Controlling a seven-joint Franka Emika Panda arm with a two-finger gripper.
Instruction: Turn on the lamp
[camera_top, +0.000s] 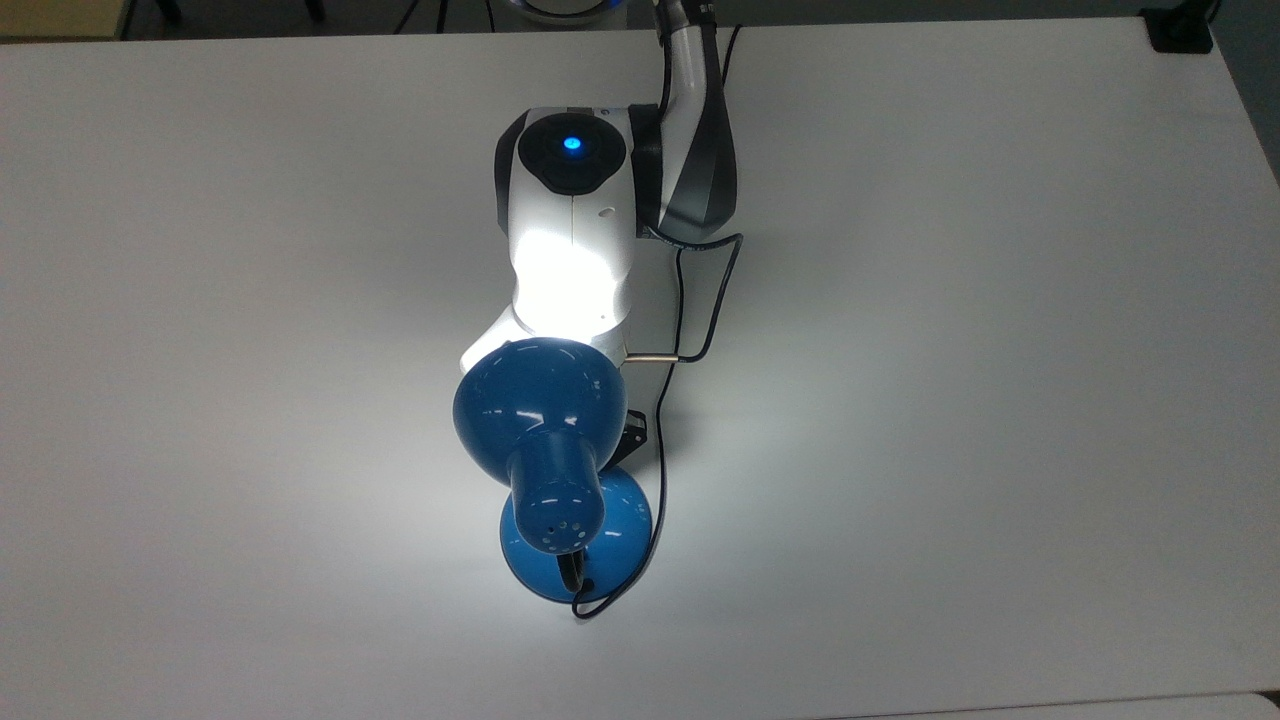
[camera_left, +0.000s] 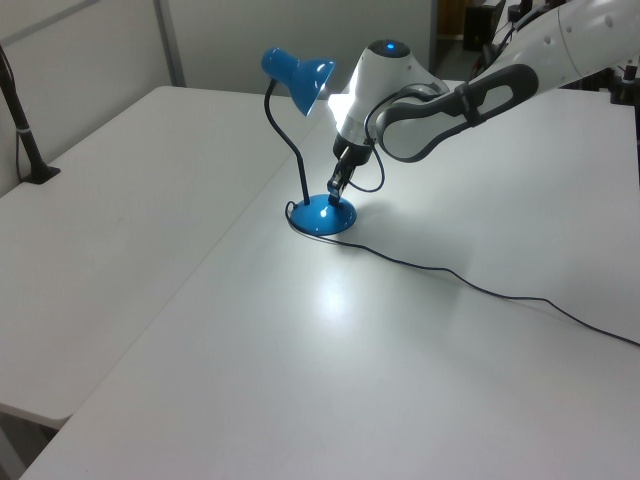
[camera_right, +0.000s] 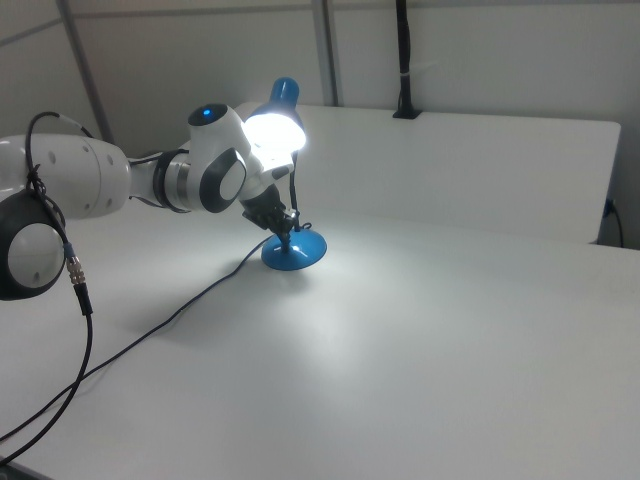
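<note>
White bench (camera_top: 950, 400) surface fills the work area, with pale wall panels behind it in the left and right views. On it stands the lamp (camera_top: 545, 440) (camera_left: 300, 85) (camera_right: 285, 120), lit: its shade glows white in the right view and throws a bright patch onto the bench and onto the white arm (camera_top: 570, 250) casing beside it. The lamp's round blue base (camera_left: 322, 215) (camera_right: 294, 252) rests flat on the bench directly beneath the end effector (camera_left: 336, 188) (camera_right: 284, 228), which points down with its tip at or just above the base; contact cannot be confirmed. The end effector's fingers are together. The black neck (camera_left: 288, 150) rises just beside the end effector and curves up to the shade, which sits above it and close to the arm's wrist. A thin black cord (camera_left: 480, 290) (camera_right: 150, 335) leaves the base and trails across the bench, away from the end effector.
</note>
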